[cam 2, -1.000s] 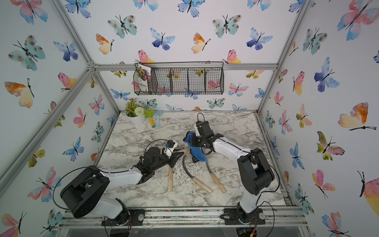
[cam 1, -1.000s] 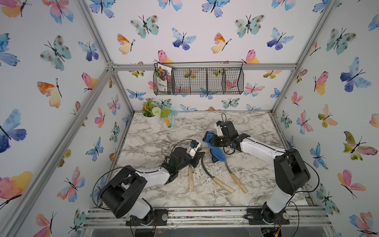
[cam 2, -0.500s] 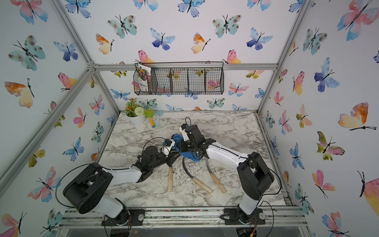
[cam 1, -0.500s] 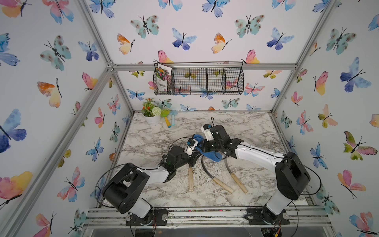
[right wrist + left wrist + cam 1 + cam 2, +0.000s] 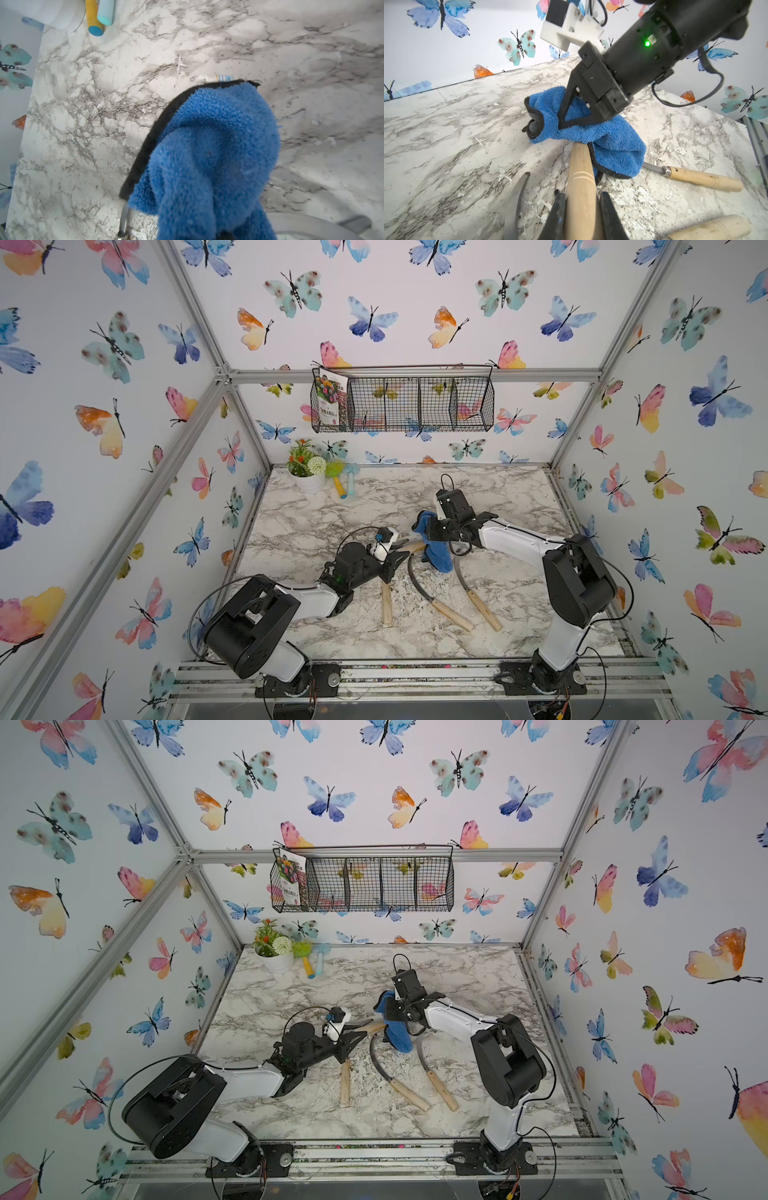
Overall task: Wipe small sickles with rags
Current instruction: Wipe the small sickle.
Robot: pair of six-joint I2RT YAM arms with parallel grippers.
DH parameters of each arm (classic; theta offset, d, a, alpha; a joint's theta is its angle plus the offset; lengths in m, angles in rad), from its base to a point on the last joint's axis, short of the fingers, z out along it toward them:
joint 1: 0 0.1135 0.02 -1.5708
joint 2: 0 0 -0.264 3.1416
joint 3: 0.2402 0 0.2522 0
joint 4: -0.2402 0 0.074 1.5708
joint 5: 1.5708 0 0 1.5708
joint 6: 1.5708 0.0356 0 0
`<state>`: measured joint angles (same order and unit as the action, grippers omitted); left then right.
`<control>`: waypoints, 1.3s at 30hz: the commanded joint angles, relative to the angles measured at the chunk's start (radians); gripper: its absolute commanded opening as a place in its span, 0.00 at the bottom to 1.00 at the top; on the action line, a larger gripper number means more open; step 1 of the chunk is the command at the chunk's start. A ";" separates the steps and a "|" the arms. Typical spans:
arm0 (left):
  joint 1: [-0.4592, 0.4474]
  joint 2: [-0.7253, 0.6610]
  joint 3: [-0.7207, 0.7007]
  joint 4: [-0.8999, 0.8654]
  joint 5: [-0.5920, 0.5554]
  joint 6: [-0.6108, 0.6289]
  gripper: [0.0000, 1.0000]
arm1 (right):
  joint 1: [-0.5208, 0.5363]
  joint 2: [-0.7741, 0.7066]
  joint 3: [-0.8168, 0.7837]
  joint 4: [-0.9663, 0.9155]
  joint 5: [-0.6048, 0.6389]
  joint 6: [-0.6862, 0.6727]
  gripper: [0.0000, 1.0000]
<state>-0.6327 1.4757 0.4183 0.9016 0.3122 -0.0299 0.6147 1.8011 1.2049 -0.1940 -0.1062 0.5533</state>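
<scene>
Veined marble tabletop [image 5: 498, 506]; left claw [image 5: 582, 197] tight on smooth wooden sickle handle [image 5: 580, 166], right claw [image 5: 560, 123] tight on fluffy blue rag [image 5: 612, 141].

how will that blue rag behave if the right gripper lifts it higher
Probably floppy: the blue rag sags in folds from the right gripper and drapes over the held sickle's handle. Likely light for its size, given the fluffy terry pile. That pile probably drags rather than slides on metal.

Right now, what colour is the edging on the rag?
Black edging on a blue rag; clearest in the right wrist view.
</scene>
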 commanded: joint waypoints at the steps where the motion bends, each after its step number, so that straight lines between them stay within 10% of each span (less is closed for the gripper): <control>1: -0.013 -0.033 -0.012 0.087 -0.006 0.023 0.00 | 0.029 -0.031 -0.011 0.019 -0.044 -0.016 0.02; 13: -0.044 0.014 -0.022 0.143 -0.135 0.067 0.00 | 0.162 -0.131 -0.031 0.138 -0.148 -0.100 0.02; 39: -0.065 0.071 0.004 0.129 -0.281 0.079 0.00 | 0.067 -0.004 0.009 0.066 -0.148 -0.059 0.02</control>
<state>-0.6987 1.5482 0.4004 0.9703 0.0654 0.0433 0.6399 1.8282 1.2026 -0.1165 -0.1989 0.5179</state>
